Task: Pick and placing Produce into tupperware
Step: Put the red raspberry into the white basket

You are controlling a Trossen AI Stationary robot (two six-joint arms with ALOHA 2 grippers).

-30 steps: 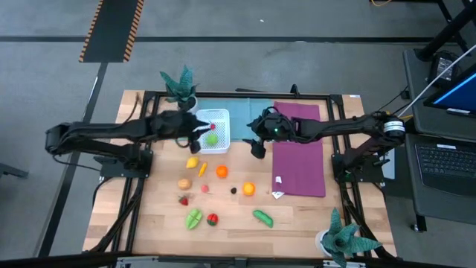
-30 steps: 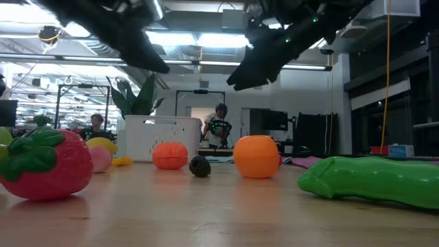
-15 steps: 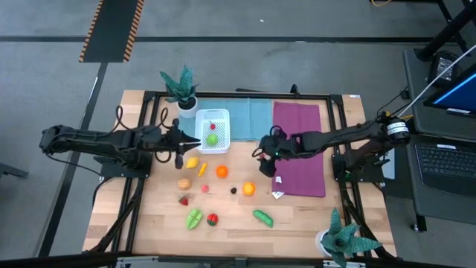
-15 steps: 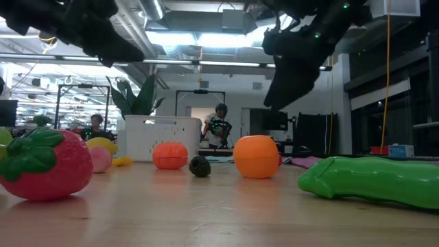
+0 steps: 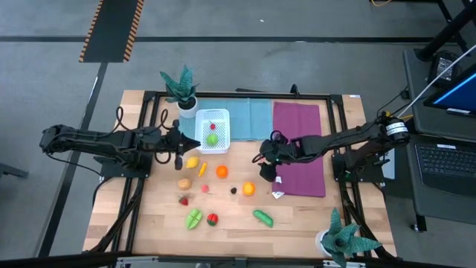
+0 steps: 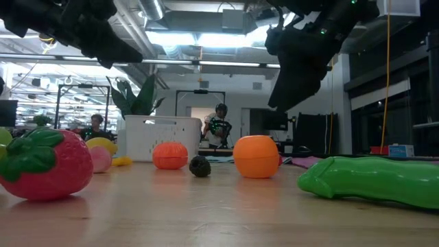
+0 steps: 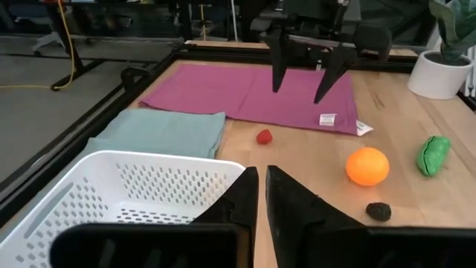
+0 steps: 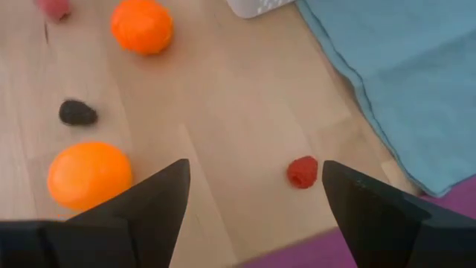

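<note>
The left tool point(image 5: 181, 147) is hovering clenched and empty beside the white perforated plastic tupperware point(image 5: 212, 131); the right tool point(image 8: 253, 182) is hanging spread wide above a small red berry point(image 8: 303, 171) on the wooden tabletop point(image 5: 230, 216).

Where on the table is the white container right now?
In the high view, the white container sits toward the table's far edge on the left arm's side, on the light blue cloth, just in front of the potted plant.
</note>
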